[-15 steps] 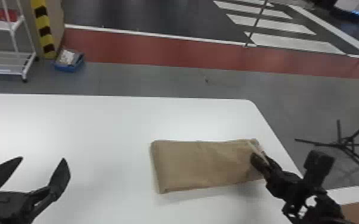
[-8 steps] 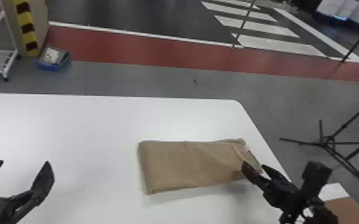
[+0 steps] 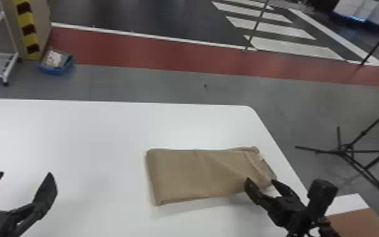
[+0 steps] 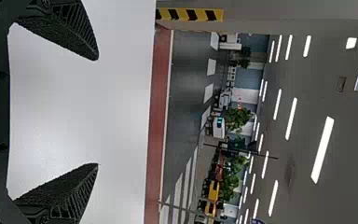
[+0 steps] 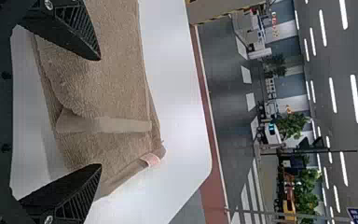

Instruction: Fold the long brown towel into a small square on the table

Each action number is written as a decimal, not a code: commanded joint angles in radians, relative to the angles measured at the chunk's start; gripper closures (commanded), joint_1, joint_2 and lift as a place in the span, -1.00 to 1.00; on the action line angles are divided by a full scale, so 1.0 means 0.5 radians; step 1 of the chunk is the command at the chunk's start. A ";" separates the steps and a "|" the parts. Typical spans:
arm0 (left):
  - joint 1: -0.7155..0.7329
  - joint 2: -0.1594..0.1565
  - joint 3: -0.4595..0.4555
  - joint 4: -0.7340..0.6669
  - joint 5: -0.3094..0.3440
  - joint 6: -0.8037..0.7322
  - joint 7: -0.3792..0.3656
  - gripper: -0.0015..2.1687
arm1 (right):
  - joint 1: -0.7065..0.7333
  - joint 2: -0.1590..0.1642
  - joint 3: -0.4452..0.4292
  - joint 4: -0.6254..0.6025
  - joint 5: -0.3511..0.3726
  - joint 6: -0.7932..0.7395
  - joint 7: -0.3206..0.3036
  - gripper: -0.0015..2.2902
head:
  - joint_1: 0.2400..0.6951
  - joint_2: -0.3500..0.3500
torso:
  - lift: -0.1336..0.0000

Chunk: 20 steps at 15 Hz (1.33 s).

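Release, by the look of it, at the right end of the brown towel (image 3: 198,176) in head view: seemingly pinched there a second ago, now let go, with the right gripper (image 3: 260,180) drawn slightly down and its fingers parted beside the near edge, right of centre low in the frame. Lying flat right of centre on the white table (image 3: 72,132), folded into an oblong, not yet a square; tidy toward the left end, rumpled toward the right. Lower left, the left gripper (image 3: 25,173), wide open, well apart from the cloth. In left wrist view, again spread and holding nothing, over the bare white surface. In right wrist view, spread too, with nothing gripped; between and beyond the fingers, brown cloth with a raised crease (image 5: 105,125) across it and a pinkish tag (image 5: 150,160) at one edge. Probably worth smoothing that end before folding across, or else likely to end up lopsided.
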 commanded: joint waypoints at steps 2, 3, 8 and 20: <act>0.022 -0.005 0.009 -0.014 0.000 -0.029 0.000 -0.94 | 0.037 0.008 0.088 -0.003 0.017 -0.041 0.000 -0.94 | 1.00 -0.87 | -0.67; 0.028 -0.005 0.012 -0.017 0.000 -0.054 0.000 -0.94 | 0.040 0.008 0.088 -0.010 0.014 -0.053 0.000 -0.94 | 1.00 -0.82 | -0.67; 0.031 -0.005 0.005 -0.020 0.000 -0.054 0.000 -0.94 | 0.055 0.008 0.054 0.009 0.195 -0.188 0.003 -0.81 | 1.00 -0.79 | -0.67; 0.044 -0.005 0.027 -0.020 0.003 -0.060 -0.003 -0.94 | -0.092 -0.034 -0.231 0.150 0.072 -0.121 0.205 -0.89 | 1.00 -0.99 | -0.67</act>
